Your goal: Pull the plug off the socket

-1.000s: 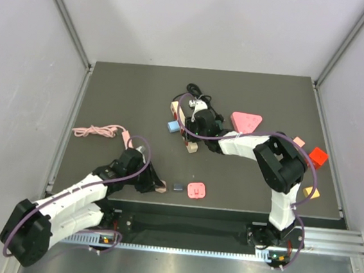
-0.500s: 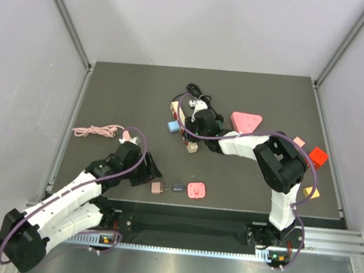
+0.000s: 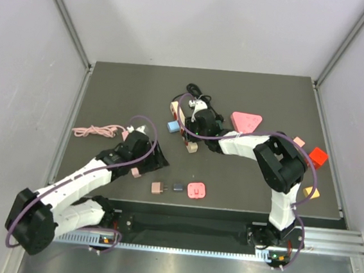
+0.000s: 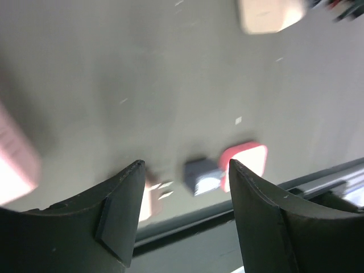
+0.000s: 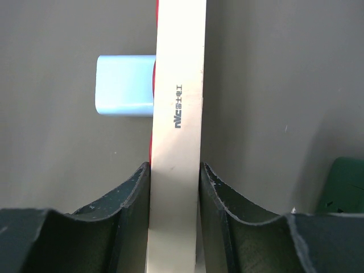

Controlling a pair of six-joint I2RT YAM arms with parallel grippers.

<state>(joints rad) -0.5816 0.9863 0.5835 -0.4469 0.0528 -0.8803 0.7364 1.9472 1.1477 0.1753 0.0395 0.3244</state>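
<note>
Plug (image 3: 157, 187) lies free at lower centre, blurred and partly hidden in the left wrist view. Left gripper (image 3: 156, 159), previously over it, now stands open, withdrawn upward. Right gripper (image 5: 174, 169) clamps socket strip (image 5: 179, 85).

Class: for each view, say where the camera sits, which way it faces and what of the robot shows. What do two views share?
Top external: above and behind the bases, looking down on the table; left arm and right arm show whole.
Left wrist: on the left arm, facing the table; open left end effector shows, pink square beyond.
Right wrist: on that arm, looking down; right end effector clamps a beige strip beside a blue block.
Shared: top and left wrist show the pink square.
</note>
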